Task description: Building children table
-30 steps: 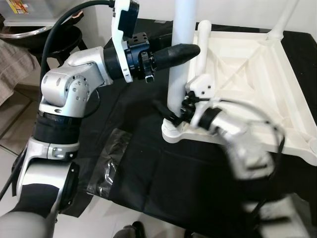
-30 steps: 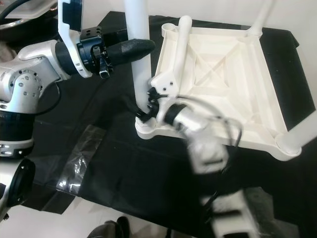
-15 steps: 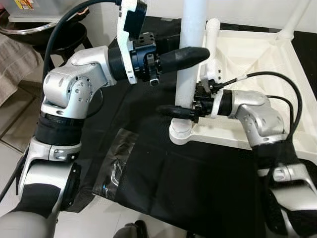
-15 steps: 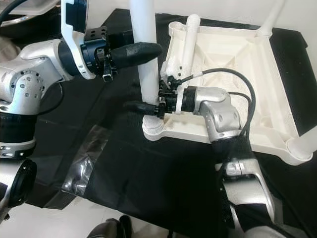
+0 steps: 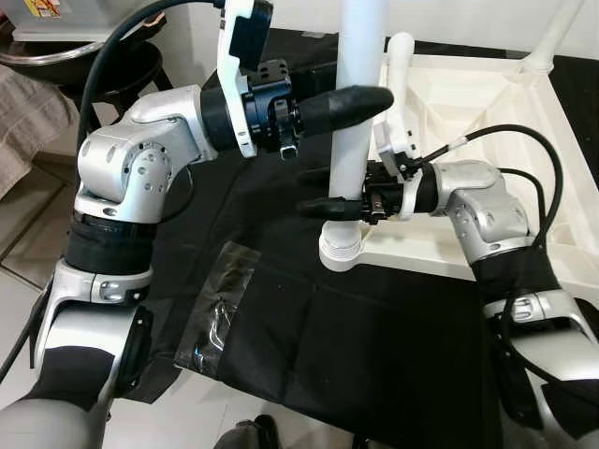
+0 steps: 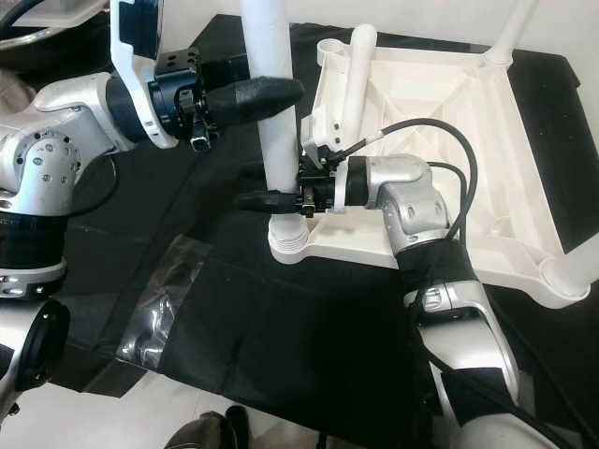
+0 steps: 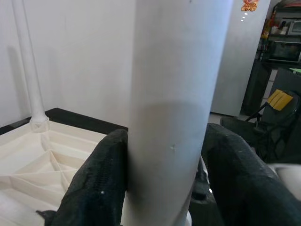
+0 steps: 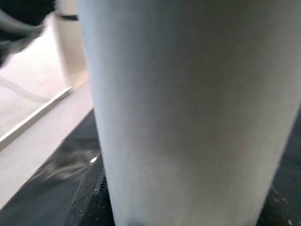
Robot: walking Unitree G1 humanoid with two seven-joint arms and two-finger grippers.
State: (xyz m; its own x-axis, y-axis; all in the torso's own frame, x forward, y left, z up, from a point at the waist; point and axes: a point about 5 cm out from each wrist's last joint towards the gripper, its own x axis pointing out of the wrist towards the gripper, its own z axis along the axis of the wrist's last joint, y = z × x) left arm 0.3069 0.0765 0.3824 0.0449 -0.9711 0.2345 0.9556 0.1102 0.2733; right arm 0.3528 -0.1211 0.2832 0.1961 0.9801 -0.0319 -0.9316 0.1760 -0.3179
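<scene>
The white table top (image 5: 487, 122) lies upside down on a black cloth. A white table leg (image 5: 354, 150) stands upright in its near-left corner socket (image 5: 339, 254). My left gripper (image 5: 367, 95) is shut on this leg high up, its black fingers (image 7: 101, 186) pressing both sides. My right gripper (image 5: 314, 192) reaches in from the right and is shut on the same leg just above the socket. In the right wrist view the leg (image 8: 188, 103) sits close between the two fingers.
A second leg (image 5: 399, 79) lies along the table top's left rim. Another leg (image 5: 554, 36) stands upright in the far corner. A clear plastic bag (image 5: 217, 313) lies on the cloth (image 5: 374, 355) near its left edge. A dark stool (image 5: 65, 65) stands at the far left.
The right gripper, already at the leg just above the socket, swung round it and moved slightly up. The left gripper has kept its hold. The camera shifted slightly.
</scene>
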